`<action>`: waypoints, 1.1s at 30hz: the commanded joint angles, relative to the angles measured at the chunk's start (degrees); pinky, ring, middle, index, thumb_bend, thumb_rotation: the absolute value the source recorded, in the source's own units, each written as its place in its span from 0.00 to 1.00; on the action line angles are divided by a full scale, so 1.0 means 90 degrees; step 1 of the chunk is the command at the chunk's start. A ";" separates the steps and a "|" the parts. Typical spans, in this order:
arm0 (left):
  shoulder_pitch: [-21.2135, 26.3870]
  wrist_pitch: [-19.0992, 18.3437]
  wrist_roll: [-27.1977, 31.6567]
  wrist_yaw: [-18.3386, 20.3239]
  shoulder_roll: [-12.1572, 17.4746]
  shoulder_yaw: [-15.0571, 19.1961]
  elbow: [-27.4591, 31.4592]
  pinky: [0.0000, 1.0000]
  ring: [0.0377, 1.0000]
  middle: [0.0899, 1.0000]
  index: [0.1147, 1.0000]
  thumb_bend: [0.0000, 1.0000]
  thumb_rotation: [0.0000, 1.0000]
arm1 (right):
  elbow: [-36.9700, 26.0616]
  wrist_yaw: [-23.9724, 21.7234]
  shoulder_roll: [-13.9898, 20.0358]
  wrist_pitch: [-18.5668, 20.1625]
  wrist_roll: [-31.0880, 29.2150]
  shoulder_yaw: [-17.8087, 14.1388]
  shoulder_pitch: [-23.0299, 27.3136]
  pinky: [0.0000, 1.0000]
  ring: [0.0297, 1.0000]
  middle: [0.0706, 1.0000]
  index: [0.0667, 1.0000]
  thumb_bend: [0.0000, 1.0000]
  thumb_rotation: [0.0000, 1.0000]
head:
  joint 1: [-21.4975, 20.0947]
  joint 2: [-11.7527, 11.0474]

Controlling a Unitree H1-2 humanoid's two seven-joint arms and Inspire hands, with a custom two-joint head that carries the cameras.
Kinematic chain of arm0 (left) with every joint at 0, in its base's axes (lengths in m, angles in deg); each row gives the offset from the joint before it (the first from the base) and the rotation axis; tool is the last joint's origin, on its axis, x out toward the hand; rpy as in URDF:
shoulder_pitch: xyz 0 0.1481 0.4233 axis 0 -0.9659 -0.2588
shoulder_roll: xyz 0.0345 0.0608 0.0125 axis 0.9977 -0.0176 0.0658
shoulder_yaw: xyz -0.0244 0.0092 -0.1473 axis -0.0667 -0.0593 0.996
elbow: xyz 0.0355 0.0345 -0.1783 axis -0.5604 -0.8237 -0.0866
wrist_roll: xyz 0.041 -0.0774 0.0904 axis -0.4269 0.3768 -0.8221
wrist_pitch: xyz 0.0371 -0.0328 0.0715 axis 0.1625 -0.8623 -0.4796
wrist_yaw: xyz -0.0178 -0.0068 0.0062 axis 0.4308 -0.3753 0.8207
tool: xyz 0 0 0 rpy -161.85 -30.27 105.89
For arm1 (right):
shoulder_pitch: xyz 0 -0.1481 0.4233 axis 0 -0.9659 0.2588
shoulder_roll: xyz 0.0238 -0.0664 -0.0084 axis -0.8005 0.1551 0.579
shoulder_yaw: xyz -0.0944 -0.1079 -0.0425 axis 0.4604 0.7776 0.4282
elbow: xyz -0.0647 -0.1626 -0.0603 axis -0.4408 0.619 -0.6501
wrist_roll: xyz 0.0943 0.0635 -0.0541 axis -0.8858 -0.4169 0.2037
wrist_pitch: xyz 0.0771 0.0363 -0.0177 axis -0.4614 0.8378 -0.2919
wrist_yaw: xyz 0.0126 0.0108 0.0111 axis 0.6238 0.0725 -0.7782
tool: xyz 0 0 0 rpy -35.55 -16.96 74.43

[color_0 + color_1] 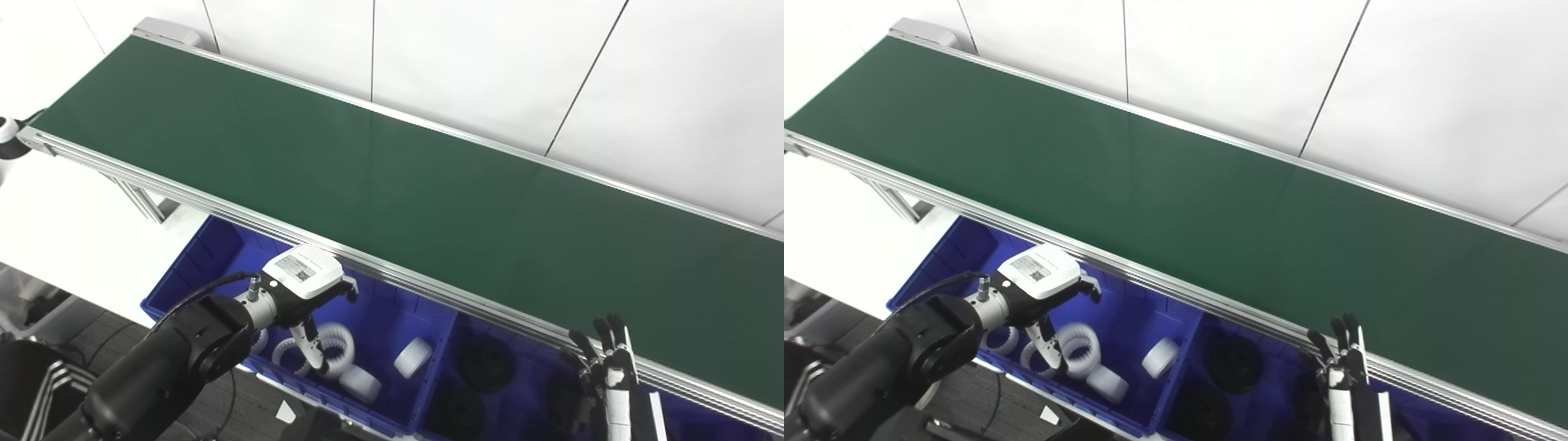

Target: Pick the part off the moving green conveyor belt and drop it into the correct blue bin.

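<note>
Bins [422,343] (parts [412,357] inside) sit before the conveyor belt [392,184]

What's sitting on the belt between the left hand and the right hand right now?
Nothing: in both eye views the green belt is bare between the left hand and right hand.

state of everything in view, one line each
belt: bare, no part on it
left bin: holds white parts
right bin: holds black parts
left hand: open, over the left bin, holding nothing
right hand: open, fingers up by the belt's near rail
</note>
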 commanded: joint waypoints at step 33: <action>-0.0766 -0.1086 0.6729 -0.1293 -0.2801 0.1255 0.0466 0.96 0.97 0.99 0.98 0.58 0.51 | 0.1253 0.1666 -0.1659 -0.0586 0.2727 0.1219 0.0092 0.95 0.96 1.00 0.99 0.76 0.93 | -0.5696 -0.0858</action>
